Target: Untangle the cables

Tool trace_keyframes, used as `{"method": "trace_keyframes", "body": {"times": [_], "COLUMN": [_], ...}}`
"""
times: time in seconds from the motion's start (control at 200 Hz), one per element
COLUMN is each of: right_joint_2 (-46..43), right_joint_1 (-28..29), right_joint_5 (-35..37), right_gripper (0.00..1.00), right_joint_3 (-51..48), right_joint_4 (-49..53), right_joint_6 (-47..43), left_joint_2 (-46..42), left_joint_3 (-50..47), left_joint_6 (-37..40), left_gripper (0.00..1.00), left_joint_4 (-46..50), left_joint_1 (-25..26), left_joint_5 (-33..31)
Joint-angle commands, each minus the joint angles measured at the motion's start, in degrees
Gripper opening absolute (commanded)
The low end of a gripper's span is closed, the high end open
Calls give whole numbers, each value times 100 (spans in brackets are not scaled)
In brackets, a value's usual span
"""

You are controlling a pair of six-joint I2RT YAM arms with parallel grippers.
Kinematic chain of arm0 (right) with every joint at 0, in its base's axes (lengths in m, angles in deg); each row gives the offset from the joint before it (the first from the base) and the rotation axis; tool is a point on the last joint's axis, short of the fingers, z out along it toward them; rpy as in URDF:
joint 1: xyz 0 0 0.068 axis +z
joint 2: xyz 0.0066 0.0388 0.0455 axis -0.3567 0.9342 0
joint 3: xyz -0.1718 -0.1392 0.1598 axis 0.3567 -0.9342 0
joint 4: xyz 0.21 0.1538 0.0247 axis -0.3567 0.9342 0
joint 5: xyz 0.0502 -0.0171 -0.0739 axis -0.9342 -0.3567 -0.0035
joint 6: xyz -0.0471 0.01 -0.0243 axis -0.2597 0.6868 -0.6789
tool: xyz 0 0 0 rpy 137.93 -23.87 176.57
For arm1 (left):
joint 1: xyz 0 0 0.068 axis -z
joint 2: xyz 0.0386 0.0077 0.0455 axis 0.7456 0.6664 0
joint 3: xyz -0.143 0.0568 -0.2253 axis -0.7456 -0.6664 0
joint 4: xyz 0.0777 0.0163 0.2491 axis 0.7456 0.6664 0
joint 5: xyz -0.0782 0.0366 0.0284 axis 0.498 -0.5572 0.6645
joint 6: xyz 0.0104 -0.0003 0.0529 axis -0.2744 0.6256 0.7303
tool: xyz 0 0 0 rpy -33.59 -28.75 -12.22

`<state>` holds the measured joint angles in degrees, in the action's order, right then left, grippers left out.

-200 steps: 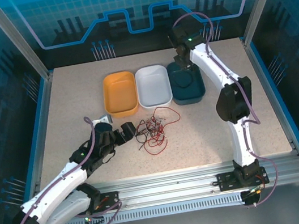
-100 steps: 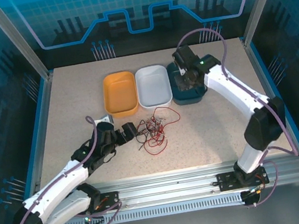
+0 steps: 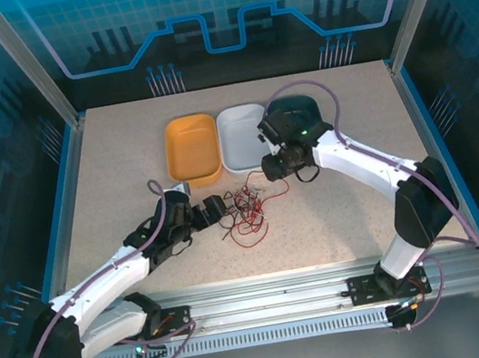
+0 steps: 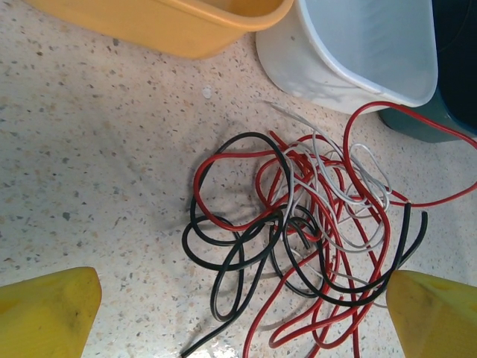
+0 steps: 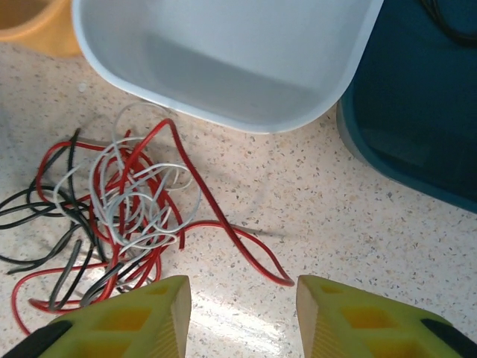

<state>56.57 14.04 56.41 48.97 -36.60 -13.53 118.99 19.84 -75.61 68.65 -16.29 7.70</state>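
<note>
Red, black, whitish cables [image 4: 298, 224] in 1 tangle

The table [image 4: 97, 149] is showing a pale, speckled, stone-like top, smooth and gleaming softly where light is falling on it. The cables [image 4: 298, 231] are wearing smooth plastic sheaths in red, black and whitish grey, catching a slight shine. The orange tub [image 4: 171, 30], the white tub [image 5: 223, 67] and the dark blue-green tub [image 5: 417, 97] are looking like moulded plastic, smooth with a satin finish. The left gripper [image 4: 238, 302] and the right gripper [image 5: 240, 292] are showing fingers [image 5: 141, 317] of yellow plastic, matt and faintly grainy. The arms [image 3: 366, 167] are carrying glossy white shells with black matt joints. The near rail [image 3: 268, 295] is looking like brushed silver metal.
</note>
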Motion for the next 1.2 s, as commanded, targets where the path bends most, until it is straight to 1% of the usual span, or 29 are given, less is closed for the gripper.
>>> {"method": "trace_keyframes", "body": {"times": [0.0, 0.145, 0.245, 0.31, 0.45, 0.5, 0.575, 0.7, 0.886, 1.026, 1.196], "right_joint_2": [279, 536, 689, 772, 797, 741, 604, 323, -142, -321, -280], "right_joint_1": [33, 21, 13, 11, 15, 12, 17, 62, 208, 359, 539], "right_joint_5": [120, 223, 193, 158, 97, 53, -29, -343, -485, -540, -467], "right_gripper": [41, 41, 37, 31, 11, 6, 0, 0, 0, 1, 3], "right_joint_3": [239, 332, 333, 303, 91, -46, -257, -645, -968, -987, -980], "right_joint_4": [-16, -50, -59, -67, -62, -98, -121, -118, 65, 195, 250], "right_joint_6": [76, 25, -8, 2, 156, 237, 414, 831, 1218, 1362, 1503], "left_joint_2": [123, 331, 549, 696, 945, 1012, 1067, 1104, 1297, 1550, 1869], "left_joint_3": [223, 322, 406, 437, 449, 441, 399, 357, 446, 550, 589], "left_joint_6": [-121, -156, -137, -143, -306, -379, -445, -460, -296, -166, -130], "left_gripper": [99, 99, 99, 99, 99, 95, 86, 80, 69, 57, 42], "left_joint_4": [-146, 41, 142, 143, 215, 251, 182, 52, -11, 28, -87], "left_joint_1": [-23, -22, -22, -24, -22, -24, -33, -40, -98, -179, -209], "left_joint_5": [222, 234, 324, 404, 358, 318, 341, 413, 494, 595, 800]}}
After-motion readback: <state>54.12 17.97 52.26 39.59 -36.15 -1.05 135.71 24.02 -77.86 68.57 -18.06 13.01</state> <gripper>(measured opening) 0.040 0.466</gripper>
